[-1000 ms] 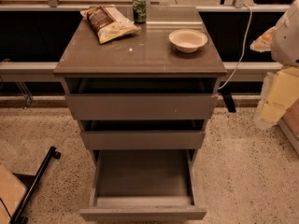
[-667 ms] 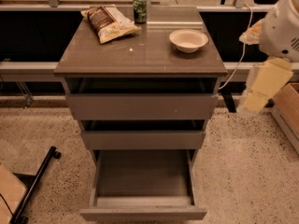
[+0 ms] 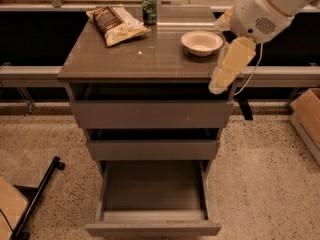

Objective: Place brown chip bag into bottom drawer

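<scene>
Cabinet top (image 3: 150, 61), seen from above and in front, carries the brown chip bag (image 3: 118, 24) at its 11 o'clock corner, lying flat and slanted. A green can (image 3: 149, 8) stands just beside the bag at its 2 o'clock. A pale bowl (image 3: 201, 42) sits toward the top's 2 o'clock side, well apart from the bag.

The gripper (image 3: 220, 84) hangs off the cabinet's right front edge, pointing down toward 7 o'clock from the white arm (image 3: 265, 9). It stands fully open. It holds nothing, and the bag lies well apart at its 10 o'clock, with the bowl between them.

At 6 o'clock, the bottom drawer (image 3: 152, 229) is pulled far out, showing a bare interior.
</scene>
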{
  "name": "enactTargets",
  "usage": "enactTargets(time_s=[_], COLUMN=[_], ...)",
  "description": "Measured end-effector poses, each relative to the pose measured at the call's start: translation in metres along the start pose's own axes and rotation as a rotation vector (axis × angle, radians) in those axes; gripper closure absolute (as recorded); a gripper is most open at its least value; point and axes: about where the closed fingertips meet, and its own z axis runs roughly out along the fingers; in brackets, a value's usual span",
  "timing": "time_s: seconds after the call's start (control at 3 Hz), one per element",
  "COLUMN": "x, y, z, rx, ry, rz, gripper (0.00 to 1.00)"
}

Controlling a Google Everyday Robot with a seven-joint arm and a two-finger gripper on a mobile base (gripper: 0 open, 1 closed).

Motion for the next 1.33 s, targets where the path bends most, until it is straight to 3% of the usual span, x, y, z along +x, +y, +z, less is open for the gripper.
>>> enactTargets(time_s=[0.33,0.67,1.0,1.33], x=[-0.049,-0.049,-0.061,-0.092], y=[-0.054,-0.054,-0.065,-0.091], z=[0.019,0.019,0.037,0.076], rx=[-0.001,-0.001,0.014,0.053], ry=[-0.160,-0.159,-0.236,-0.377], rz=[0.002,0.002,0.016,0.033], gripper=[0.00,0.00,0.00,0.00])
